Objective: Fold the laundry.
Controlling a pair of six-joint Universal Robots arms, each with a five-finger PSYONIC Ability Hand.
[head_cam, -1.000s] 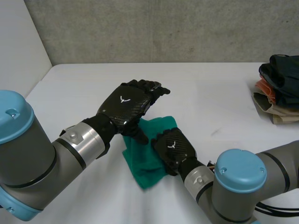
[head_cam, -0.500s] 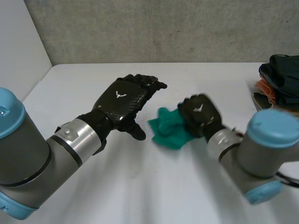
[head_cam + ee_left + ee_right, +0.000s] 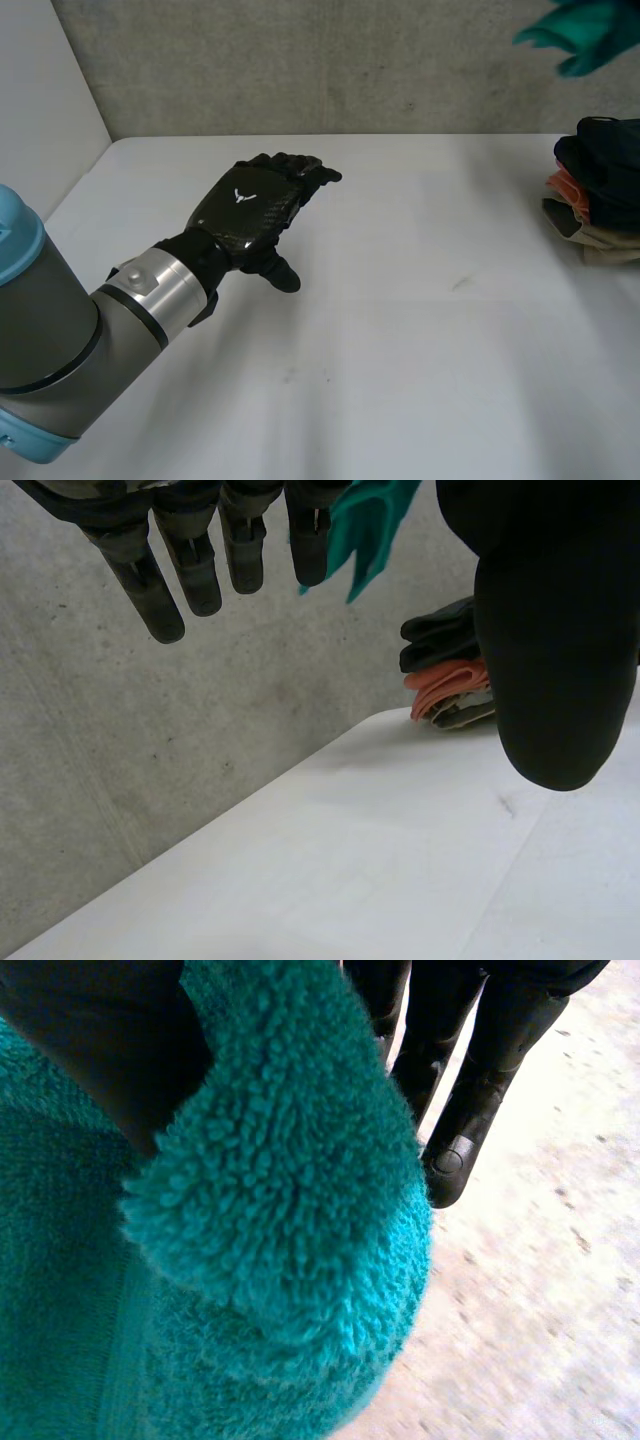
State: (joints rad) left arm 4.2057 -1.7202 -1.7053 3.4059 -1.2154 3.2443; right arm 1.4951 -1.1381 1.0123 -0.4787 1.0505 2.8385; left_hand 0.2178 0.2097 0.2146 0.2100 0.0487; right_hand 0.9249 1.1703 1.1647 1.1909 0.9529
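Note:
A teal terry towel [image 3: 585,30] hangs bunched in the air, high above the table's far right corner. In the right wrist view my right hand [image 3: 470,1100] is shut on this towel [image 3: 280,1260], its thumb pressing a thick fold against the palm. My left hand [image 3: 250,215] hovers over the table's left half with fingers straight and nothing in it. In the left wrist view its fingers [image 3: 150,580] stretch out, and the towel [image 3: 370,525] shows beyond their tips.
A pile of folded clothes [image 3: 600,190], dark on top with orange and beige below, sits at the table's right edge; the left wrist view shows the pile [image 3: 450,670] too. A grey wall backs the white table [image 3: 400,330].
My right hand closed on the teal towel and carried it off the table, up and to the far right. My left hand drew back slightly to the left, still open.

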